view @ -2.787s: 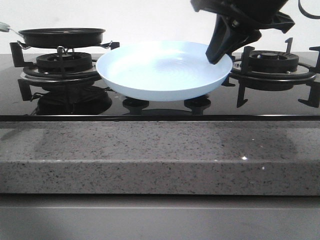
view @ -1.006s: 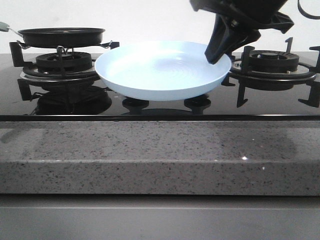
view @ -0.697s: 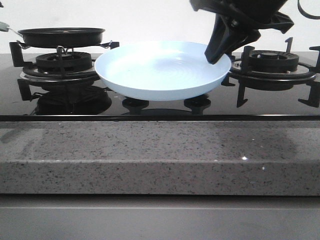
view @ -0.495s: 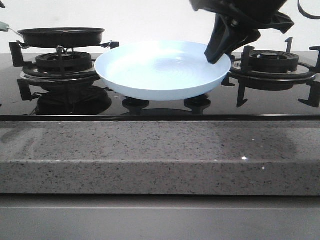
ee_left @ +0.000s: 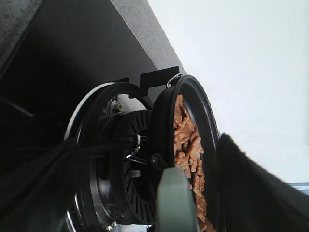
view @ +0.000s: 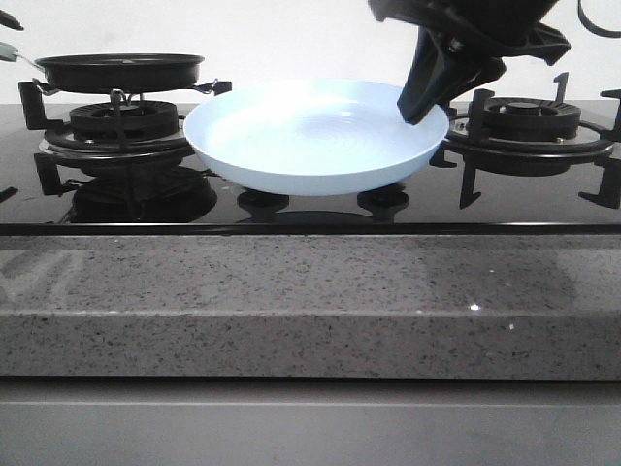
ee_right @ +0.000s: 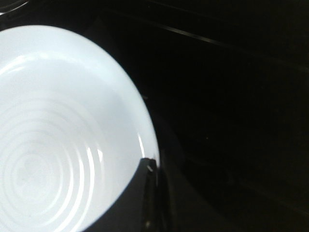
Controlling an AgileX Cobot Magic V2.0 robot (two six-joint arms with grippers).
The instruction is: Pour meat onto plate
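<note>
The pale-blue plate sits between the two burners on the black hob. My right gripper is shut on its right rim; the right wrist view shows the plate with the gripper clamped over the rim. The black frying pan rests on the left burner. In the left wrist view the meat lies as orange-brown pieces inside the pan. My left gripper is open, its fingers on either side of the pan's grey-green handle, apart from it.
The left burner grate carries the pan, and the right burner grate stands just right of the plate. A grey speckled stone counter edge runs along the front. A pale wall lies behind.
The plate has shifted slightly left in my right gripper's hold. A dark tip of my left gripper has come into the front view's top left corner, near the pan handle.
</note>
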